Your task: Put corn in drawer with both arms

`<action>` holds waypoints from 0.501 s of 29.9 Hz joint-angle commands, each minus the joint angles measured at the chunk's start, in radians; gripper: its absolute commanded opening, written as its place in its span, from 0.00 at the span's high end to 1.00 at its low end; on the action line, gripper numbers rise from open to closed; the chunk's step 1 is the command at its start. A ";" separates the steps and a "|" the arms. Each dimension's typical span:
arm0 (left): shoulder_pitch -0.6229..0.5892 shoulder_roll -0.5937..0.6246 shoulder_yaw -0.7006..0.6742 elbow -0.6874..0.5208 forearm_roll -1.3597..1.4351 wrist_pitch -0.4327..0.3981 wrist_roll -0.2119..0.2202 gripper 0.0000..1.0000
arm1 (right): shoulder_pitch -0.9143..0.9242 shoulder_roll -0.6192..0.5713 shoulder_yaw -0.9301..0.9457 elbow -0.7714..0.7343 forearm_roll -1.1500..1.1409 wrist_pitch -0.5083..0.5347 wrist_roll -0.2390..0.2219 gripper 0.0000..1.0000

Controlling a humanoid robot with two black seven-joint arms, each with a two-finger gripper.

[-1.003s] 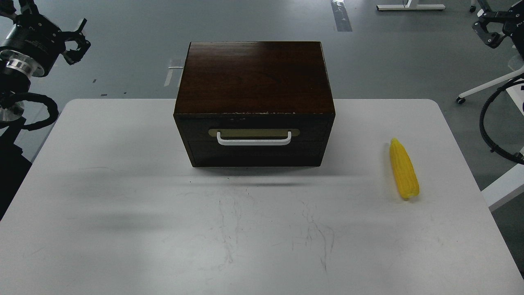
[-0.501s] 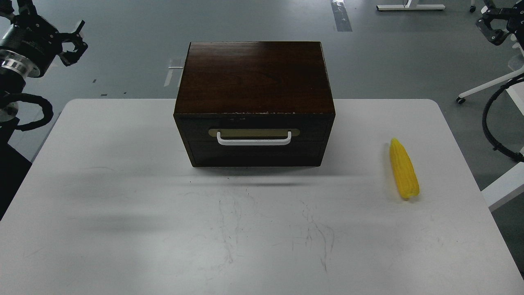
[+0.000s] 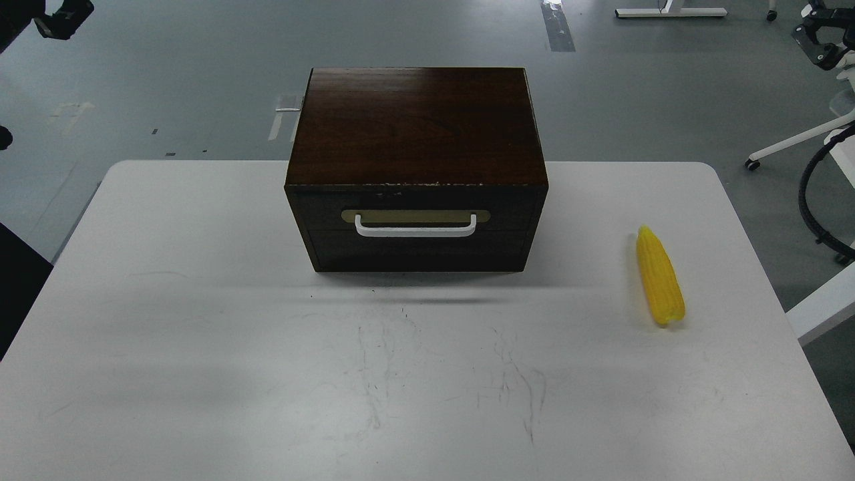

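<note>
Both arms have drawn back toward the top corners, each tool too small to tell its opening, while the corn (image 3: 660, 277) lies by the surface's (image 3: 200, 334) right edge, probably light, stiff, slick, best gripped mid-cob, drawer (image 3: 414, 230) closed

White table (image 3: 200, 347) (scuffed): dark wooden box (image 3: 414, 127) at back centre; corn (image 3: 659, 277) well apart, right.
</note>
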 commanded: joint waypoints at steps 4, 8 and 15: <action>-0.136 0.021 0.000 -0.233 0.300 0.000 -0.004 0.17 | -0.002 -0.002 -0.002 -0.003 0.000 0.000 -0.002 0.00; -0.194 -0.022 0.000 -0.420 0.528 0.000 -0.004 0.17 | -0.005 -0.008 -0.002 -0.003 0.000 0.000 -0.005 0.00; -0.196 -0.099 0.003 -0.617 0.873 0.000 -0.013 0.16 | -0.005 -0.008 0.001 -0.004 0.000 0.000 -0.005 0.00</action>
